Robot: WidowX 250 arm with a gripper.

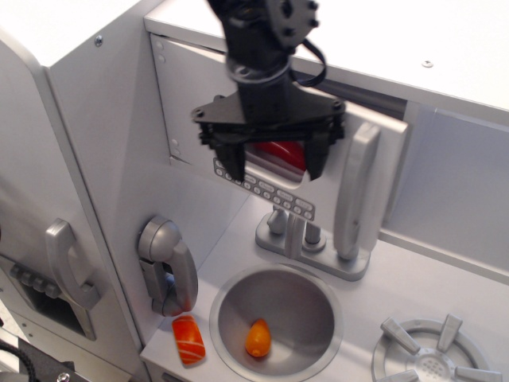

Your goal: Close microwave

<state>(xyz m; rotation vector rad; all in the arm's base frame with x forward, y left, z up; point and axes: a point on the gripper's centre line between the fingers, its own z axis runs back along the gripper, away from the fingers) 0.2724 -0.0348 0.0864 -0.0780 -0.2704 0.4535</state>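
Your gripper [273,161] sits in front of the microwave [278,135] door, with both black fingers [315,155] spread apart and nothing held between them. The fingertips hang just over the door's small clear window, and something red [280,153] shows through that window between them. You cannot tell from this angle whether either finger is touching the door face.

The microwave is the white box compartment above the back edge of the worktop, toward its left side. Its door lies almost flat against the box front, with only a dark slit visible along the top right edge. The row of grey buttons [264,189] runs across the door below the window, and the long grey vertical handle [358,191] stands at the door's right side, just right of your gripper.

Below, the grey tap [306,239] stands at the back of the sink [231,314], which holds an orange piece [257,337]. A salmon piece [188,339] lies at the worktop's front left corner, beside the grey telephone handset [167,264] on the left wall. A burner [433,358] sits at the front right.
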